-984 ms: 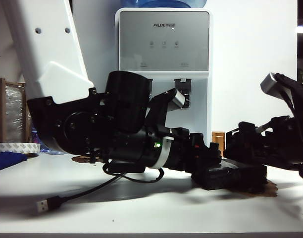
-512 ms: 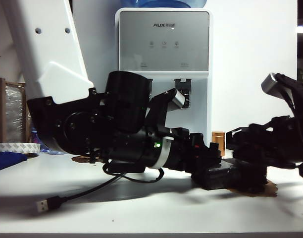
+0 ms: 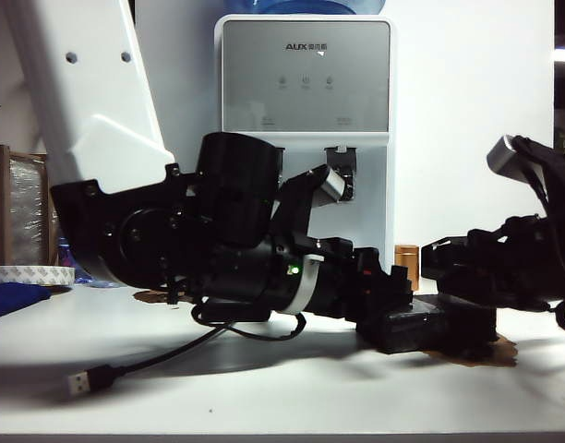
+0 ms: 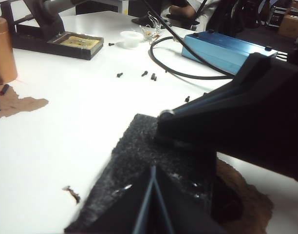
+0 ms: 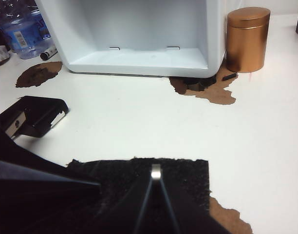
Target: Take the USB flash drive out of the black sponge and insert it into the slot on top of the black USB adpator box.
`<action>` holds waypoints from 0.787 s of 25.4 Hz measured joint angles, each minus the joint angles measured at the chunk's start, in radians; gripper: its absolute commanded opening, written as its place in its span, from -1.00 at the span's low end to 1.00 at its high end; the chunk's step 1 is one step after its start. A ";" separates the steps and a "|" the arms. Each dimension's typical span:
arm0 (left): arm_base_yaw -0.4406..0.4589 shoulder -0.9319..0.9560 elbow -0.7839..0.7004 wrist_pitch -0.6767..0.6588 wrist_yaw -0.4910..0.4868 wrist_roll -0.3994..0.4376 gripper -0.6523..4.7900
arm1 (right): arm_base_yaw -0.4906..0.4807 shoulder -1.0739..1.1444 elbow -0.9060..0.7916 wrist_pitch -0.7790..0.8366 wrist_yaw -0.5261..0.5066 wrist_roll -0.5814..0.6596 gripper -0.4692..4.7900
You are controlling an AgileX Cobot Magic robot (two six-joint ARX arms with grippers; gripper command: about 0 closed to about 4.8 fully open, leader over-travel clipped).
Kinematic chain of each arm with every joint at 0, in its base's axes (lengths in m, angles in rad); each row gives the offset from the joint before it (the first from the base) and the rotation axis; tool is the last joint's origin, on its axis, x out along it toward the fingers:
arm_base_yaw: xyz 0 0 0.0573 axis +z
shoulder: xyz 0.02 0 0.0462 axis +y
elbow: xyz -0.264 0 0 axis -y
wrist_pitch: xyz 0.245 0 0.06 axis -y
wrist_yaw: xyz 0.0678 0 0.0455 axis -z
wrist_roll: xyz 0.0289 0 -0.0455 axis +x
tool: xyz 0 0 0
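White tabletop (image 3: pixel 264 388) runs across the exterior view, with a cable (image 3: pixel 153 358) and its silver plug (image 3: pixel 78 383) lying at the left front. Next comes the left arm, stretched low over the table; its left gripper (image 4: pixel 153 195) rests on the sponge (image 3: pixel 421 330), jaws pressed together with nothing visible between them. Behind the arm stands a water dispenser (image 3: pixel 306 83), and a copper tin (image 5: pixel 247 31) sits just beside its base. Further right, the right gripper (image 5: pixel 156 187) comes down on the sponge (image 5: pixel 178 175) from the opposite side, its fingers pinched tight on the drive (image 5: pixel 156 171), whose silvery end shows between the tips at the foam's top face. In the right wrist view a small black box (image 5: pixel 34 117) lies on the table, apart from the sponge.
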 measured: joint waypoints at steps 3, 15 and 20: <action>0.000 0.000 0.000 0.000 0.000 0.000 -0.78 | 0.000 0.000 0.000 0.000 -0.001 0.000 -0.83; 0.000 0.000 0.000 0.001 0.000 0.000 -0.78 | -0.001 0.000 0.000 0.019 -0.023 0.002 -0.83; 0.000 0.000 0.000 0.000 0.000 0.000 -0.78 | -0.001 0.000 0.000 0.023 -0.024 0.023 -0.83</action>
